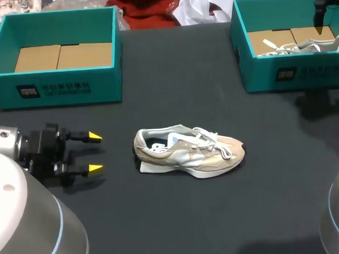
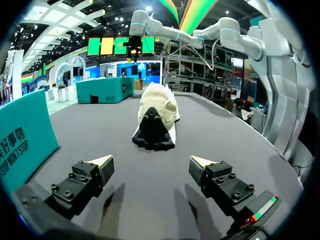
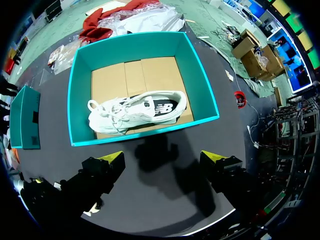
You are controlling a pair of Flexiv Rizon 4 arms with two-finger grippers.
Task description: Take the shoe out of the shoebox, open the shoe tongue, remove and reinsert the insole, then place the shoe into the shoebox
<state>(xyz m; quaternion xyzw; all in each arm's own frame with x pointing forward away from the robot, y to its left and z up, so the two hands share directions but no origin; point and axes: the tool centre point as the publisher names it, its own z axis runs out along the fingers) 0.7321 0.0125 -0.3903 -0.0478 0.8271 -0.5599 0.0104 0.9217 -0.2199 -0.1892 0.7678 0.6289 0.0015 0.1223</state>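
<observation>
Near the middle of the surface lies the beige shoe (image 1: 189,151), heel toward my left tool (image 1: 95,152) and toe pointing away from it, well apart from both teal boxes. By my reading the first step is done, since this shoe is out and on the surface. Opening the tongue, pulling and refitting the insole and boxing the shoe all look undone. A white sliver (image 1: 151,166) pokes out under the heel, and I cannot tell whether it is the insole or packing paper. Nor can I tell from the head view whether the tongue is lifted, because the laces lie across it. My left tool hangs low just short of the heel, wide open and holding nothing. The left box (image 1: 54,87) shows only its cardboard floor. The right box (image 3: 145,131) has a white shoe (image 3: 135,111) upright inside. My right tool (image 3: 164,159) hovers above that box, spread wide and empty. It is cut off at the head view's edge.
</observation>
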